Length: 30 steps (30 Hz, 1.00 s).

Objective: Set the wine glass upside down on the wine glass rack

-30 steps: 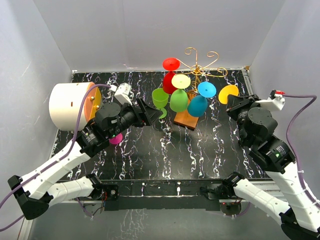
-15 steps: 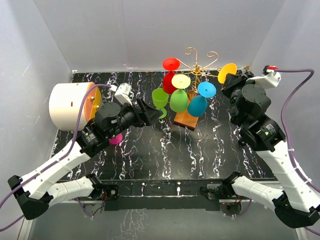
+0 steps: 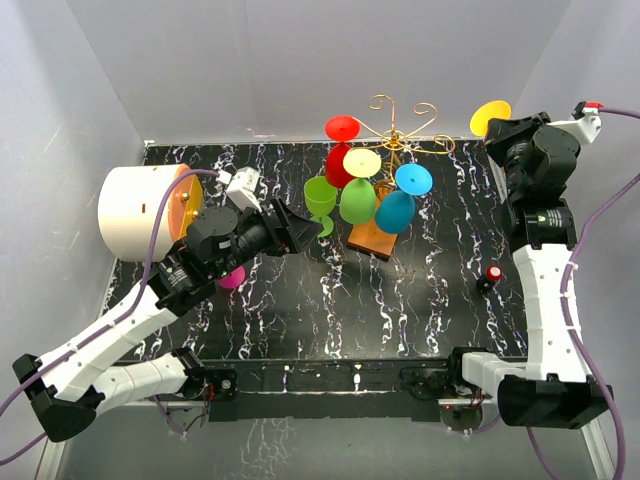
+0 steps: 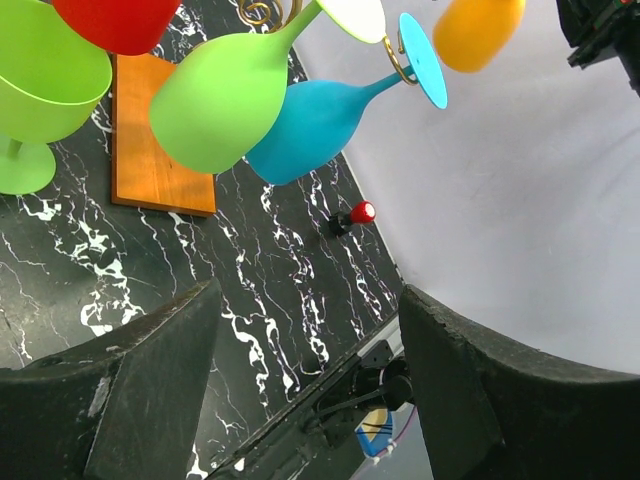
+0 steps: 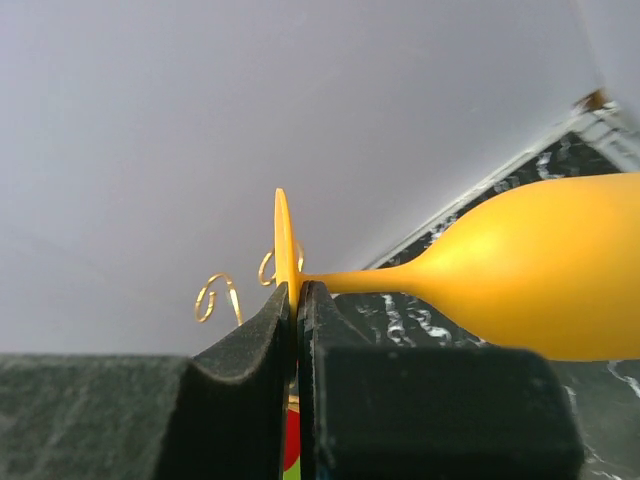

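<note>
The gold wire wine glass rack (image 3: 400, 135) stands on an orange-brown base (image 3: 372, 240) at the back middle, with red, green and blue glasses hanging on it. My right gripper (image 3: 507, 133) is shut on the foot disc of an orange wine glass (image 3: 490, 116), held high to the right of the rack; in the right wrist view the glass (image 5: 520, 280) lies sideways with the rack's gold scrolls (image 5: 215, 297) behind. My left gripper (image 3: 305, 232) is open and empty, just left of a standing green glass (image 3: 320, 200).
A white cylinder with an orange end (image 3: 140, 210) stands at the left. A pink object (image 3: 232, 278) lies under the left arm. A small red-capped object (image 3: 492, 274) sits on the black marbled table (image 3: 400, 300) at the right. Grey walls enclose the table.
My right arm has risen and swung back and to the right, carrying the orange glass higher and away from the rack. The left arm has stayed still.
</note>
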### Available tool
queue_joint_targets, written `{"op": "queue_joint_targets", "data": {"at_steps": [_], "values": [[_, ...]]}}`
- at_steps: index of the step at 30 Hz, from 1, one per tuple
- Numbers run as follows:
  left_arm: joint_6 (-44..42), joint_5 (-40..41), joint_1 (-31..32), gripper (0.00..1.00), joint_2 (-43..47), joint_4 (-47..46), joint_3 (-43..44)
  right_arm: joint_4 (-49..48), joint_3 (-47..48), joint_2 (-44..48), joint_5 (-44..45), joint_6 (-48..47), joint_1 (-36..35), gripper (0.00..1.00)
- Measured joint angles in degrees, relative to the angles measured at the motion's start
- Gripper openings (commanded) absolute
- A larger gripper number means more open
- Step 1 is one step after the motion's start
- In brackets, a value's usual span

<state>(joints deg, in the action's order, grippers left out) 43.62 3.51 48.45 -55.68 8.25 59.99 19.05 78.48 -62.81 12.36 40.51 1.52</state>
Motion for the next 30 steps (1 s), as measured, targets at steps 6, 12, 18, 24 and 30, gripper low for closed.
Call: {"op": "queue_joint_targets", "data": {"at_steps": [6,12,18,24,30], "values": [[0.02,0.0,0.0,0.7,0.22,0.02,0.0,-8.61,-1.75,-4.5,-19.1,8.94,8.39,0.0],[0.0,0.0,0.0,0.7,0.22,0.07,0.0,-13.44,-2.89,-10.88,-30.91,15.13,10.58,0.0],[-0.15,0.02,0.0,0.7,0.22,0.07,0.0,-15.47,-2.97,-13.84,-38.8,18.18,10.49,0.0],[-0.2,0.35,0.0,0.7,0.24,0.11,0.0,-15.47,-2.97,-14.6,-43.67,19.52,10.51,0.0],[-0.28,0.57,0.0,0.7,0.28,0.26,0.0,-15.93,-2.97,-14.88,-47.69,19.76,10.51,0.0]]}}
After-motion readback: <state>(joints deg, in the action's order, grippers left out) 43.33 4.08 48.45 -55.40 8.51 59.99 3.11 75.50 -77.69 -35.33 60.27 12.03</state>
